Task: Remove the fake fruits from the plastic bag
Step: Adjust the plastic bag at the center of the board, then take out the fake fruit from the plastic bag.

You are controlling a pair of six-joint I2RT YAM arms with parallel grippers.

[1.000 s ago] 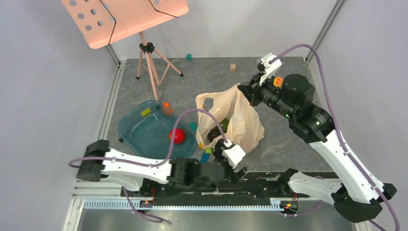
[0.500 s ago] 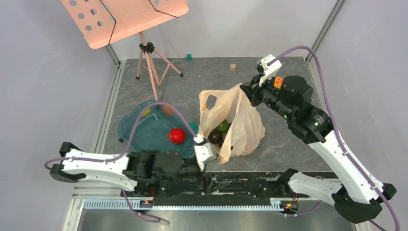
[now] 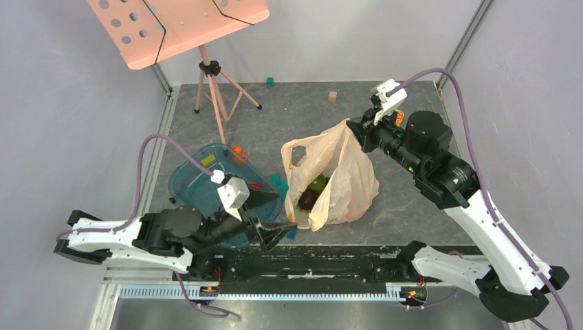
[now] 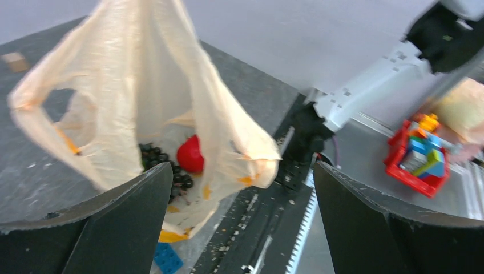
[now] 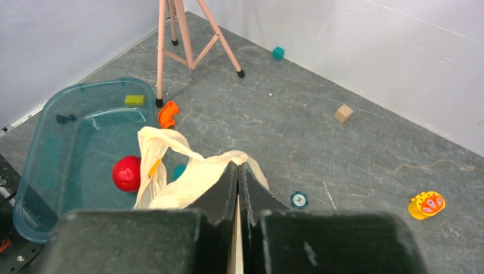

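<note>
Top view: the bag (image 3: pixel 347 179), thin and limp, hangs from its top edge, clamped in the right jaws; the left jaws gape empty near its mouth. Left wrist: inside the bag an apple (image 4: pixel 190 154) — hard, glossy, best gripped across its middle — lies beside grapes (image 4: pixel 165 165). Right wrist: jaws pressed together on bag film; a red ball (image 5: pixel 126 173) sits in the tray (image 5: pixel 40 148) beside the bag

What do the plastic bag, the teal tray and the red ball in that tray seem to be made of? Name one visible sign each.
The plastic bag looks like thin translucent peach film: it crinkles, and its contents show through. The teal tray seems rigid clear plastic: smooth, with the floor visible through it. The red ball is probably hard plastic, smooth with slight sheen.
</note>
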